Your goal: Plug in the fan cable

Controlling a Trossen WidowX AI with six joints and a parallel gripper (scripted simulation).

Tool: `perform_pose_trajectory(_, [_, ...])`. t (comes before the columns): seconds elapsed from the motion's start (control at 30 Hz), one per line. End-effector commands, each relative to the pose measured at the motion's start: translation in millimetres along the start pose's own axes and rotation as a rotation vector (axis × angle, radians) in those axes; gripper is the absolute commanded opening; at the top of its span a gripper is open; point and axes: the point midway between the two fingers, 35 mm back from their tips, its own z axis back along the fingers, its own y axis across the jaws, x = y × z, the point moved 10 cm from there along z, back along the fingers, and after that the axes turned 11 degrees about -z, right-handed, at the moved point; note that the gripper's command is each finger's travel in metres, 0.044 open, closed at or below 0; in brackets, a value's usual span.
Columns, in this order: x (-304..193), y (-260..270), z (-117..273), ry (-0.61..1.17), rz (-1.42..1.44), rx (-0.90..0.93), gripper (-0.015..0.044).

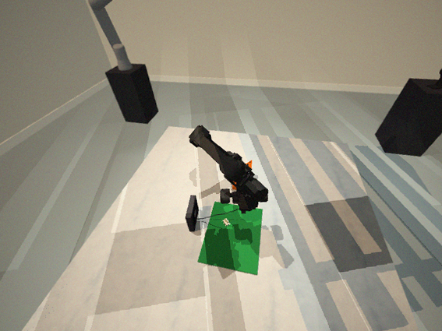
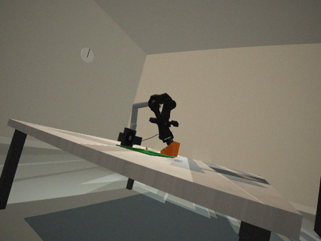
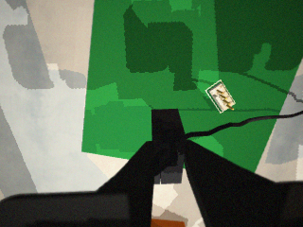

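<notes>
On the pale patchwork surface (image 1: 149,259), tilted in the exterior view, lies the green board (image 1: 232,243); the black fan (image 1: 191,213) stands just off its edge. Beige walls, striped grey floor, two dark pedestals in the background. Arm (image 1: 220,159) reaches down over the board's near end, gripper (image 3: 169,156) raised above it, apart from the board. Jaws clamped on the dark plug (image 3: 168,132), cable (image 3: 237,124) trailing away toward the fan. White four-pin header (image 3: 222,96) sits near the plug, up and to the right in the wrist view, unplugged.
</notes>
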Motion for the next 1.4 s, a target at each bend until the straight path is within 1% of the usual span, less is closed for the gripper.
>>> perform_pose_trajectory(0.0, [3, 2, 0, 0.005, 0.134, -0.009, 0.0000])
perform_pose_trajectory(0.47, [7, 7, 0, 0.038, 0.594, -0.027, 0.0000])
perform_pose_trajectory(0.7, [6, 5, -2, 0.038, 0.596, -0.007, 0.0000])
perform_pose_trajectory(1.37, [-3, -23, -32, -0.030, 0.552, 0.292, 0.0000])
